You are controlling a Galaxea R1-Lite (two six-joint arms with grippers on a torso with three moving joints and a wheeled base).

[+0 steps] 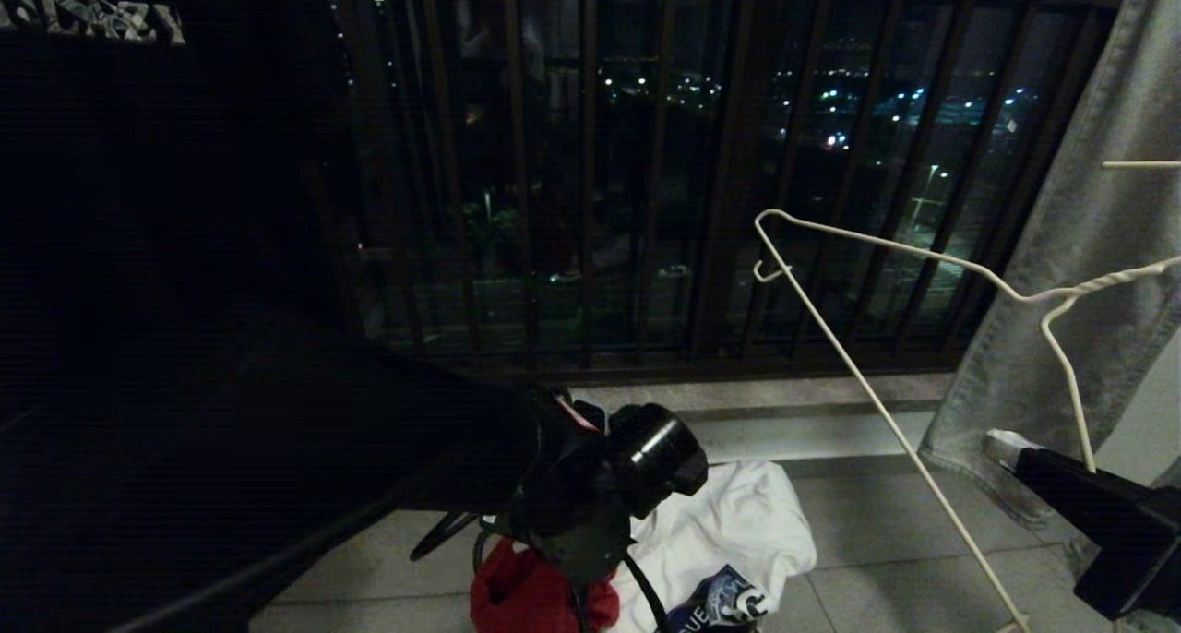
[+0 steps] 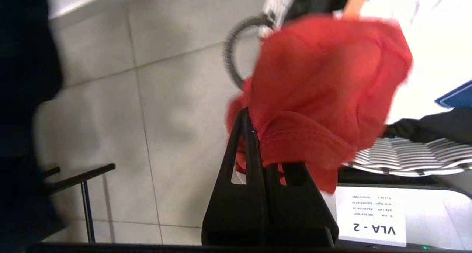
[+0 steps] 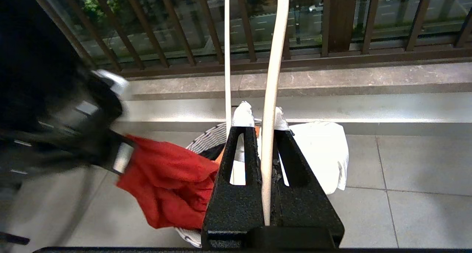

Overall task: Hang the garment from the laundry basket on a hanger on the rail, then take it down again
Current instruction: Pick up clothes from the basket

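The crumpled red cotton T-shirt [image 2: 324, 94] is pinched between the closed fingers of the left gripper [image 2: 254, 135], bunched above the round white woven laundry basket [image 3: 206, 142]. The thin white wire hanger [image 3: 271, 98] is clamped by the right gripper [image 3: 260, 116].
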